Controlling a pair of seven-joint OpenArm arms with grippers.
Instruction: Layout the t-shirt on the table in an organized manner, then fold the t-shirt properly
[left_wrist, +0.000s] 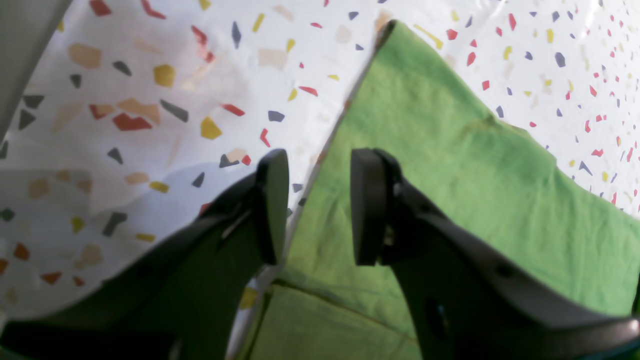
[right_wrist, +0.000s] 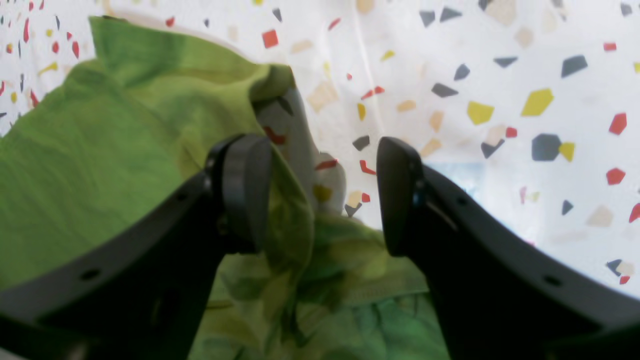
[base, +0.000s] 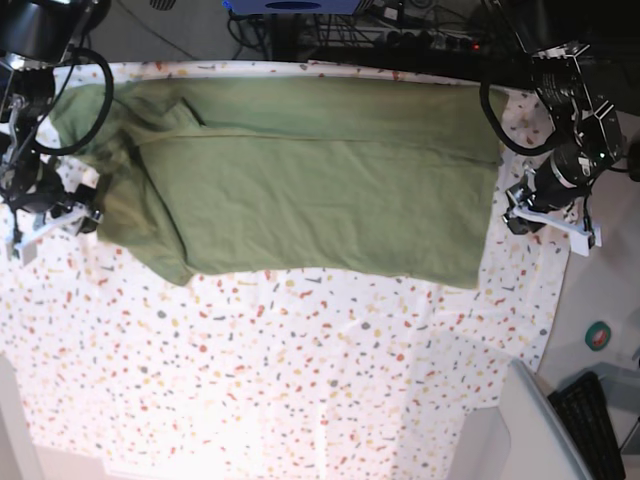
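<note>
The t-shirt (base: 300, 180) lay spread across the far half of the table (base: 300, 380), with no readable print or label. The left gripper (left_wrist: 317, 205) hung parted over its edge. The right gripper (right_wrist: 325, 195) stood wide, straddling a bunched fold.

The t-shirt (right_wrist: 100, 165) runs off both wrist views' bottom edges.

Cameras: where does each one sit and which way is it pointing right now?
Left wrist: on the left arm, looking down past its open left hand at the t-shirt edge on the table.
Right wrist: on the right arm, looking down past the open right hand at a bunched shirt corner.
Base: overhead, showing both arms at the spread shirt's ends.
All three share shirt and table.
</note>
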